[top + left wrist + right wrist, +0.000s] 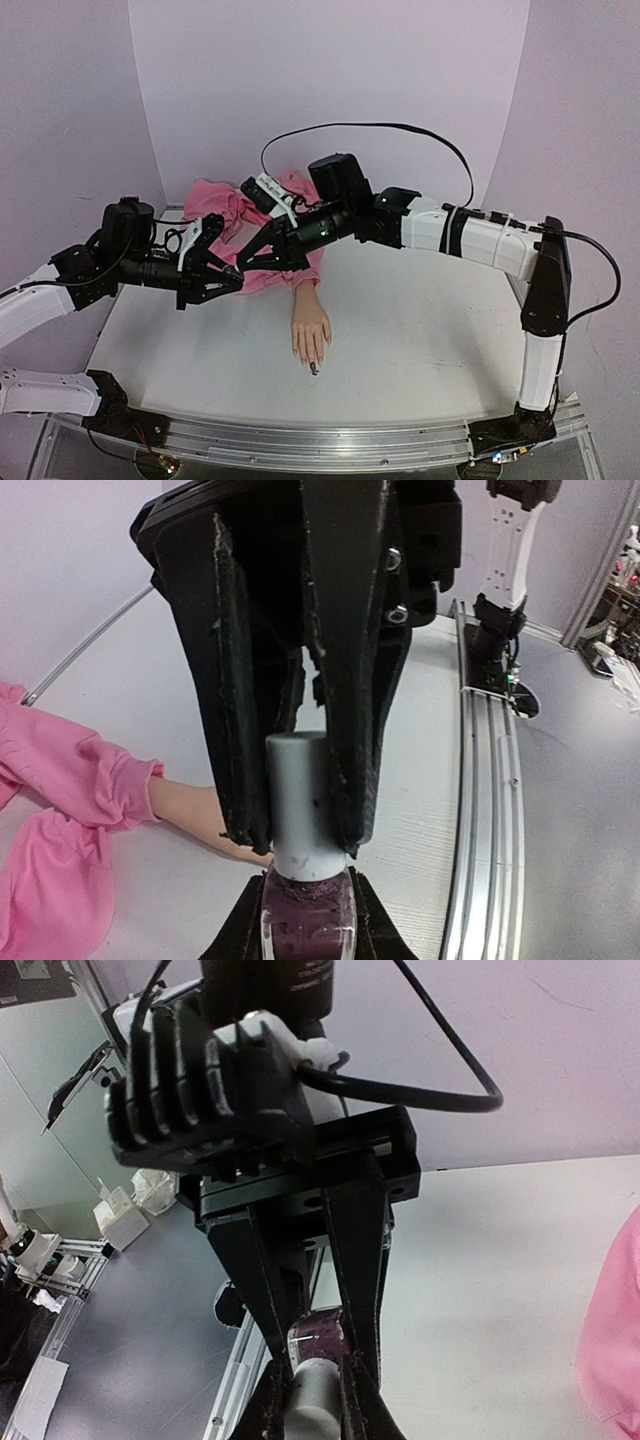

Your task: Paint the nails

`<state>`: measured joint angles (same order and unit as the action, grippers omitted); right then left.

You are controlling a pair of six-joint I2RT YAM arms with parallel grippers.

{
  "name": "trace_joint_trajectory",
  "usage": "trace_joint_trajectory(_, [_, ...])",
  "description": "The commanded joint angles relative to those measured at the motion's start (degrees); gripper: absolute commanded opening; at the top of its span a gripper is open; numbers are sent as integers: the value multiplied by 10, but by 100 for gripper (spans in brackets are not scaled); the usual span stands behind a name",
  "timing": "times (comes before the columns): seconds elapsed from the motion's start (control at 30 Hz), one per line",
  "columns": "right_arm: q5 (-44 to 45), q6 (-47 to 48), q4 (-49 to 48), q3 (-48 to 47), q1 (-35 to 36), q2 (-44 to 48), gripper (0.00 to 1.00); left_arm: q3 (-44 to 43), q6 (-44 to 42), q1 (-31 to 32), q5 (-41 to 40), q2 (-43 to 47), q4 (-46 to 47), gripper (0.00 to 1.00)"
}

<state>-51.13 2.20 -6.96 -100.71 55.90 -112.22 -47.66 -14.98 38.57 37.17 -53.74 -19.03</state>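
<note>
The left gripper (300, 832) is clamped on a polish bottle (308, 928). The right gripper (322, 1352) is closed on the grey cap of the bottle, whose glass shows dark purple polish. The two grippers meet tip to tip above the counter (420, 330), at its left side, just in front of the pink sleeve (225, 205). In the left wrist view the cap sits directly on the bottle's neck; I cannot tell whether it is loosened.

The hand (310, 328) lies flat on the counter near the middle, fingers pointing toward the near edge, its wrist running back into the sleeve. The nails (313, 364) are at the fingertips, right of and nearer than the grippers and apart from them. One nail is dark; the others are too small to tell apart from the skin tone. In the left wrist view only the wrist end of the hand shows beside the sleeve cuff, and the gripper hides the nails.
</note>
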Motion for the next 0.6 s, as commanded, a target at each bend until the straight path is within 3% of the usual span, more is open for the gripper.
trace_joint_trajectory(0.0, [32, -40, 31, -25, 20, -52, 0, -36, 4, 31, -105, 11, 170, 0])
trace_joint_trajectory(0.27, [169, -196, 31, -99, 61, -112, 0, -34, -63, 76, -226, -24, 281, 0])
trace_joint_trajectory(0.47, [353, -482, 27, -151, 108, -140, 0, -6, -62, 84, -285, -46, 379, 0])
trace_joint_trajectory(0.57, [410, -557, 31, -197, 124, -162, 0, -3, -57, 92, -303, -63, 398, 0])
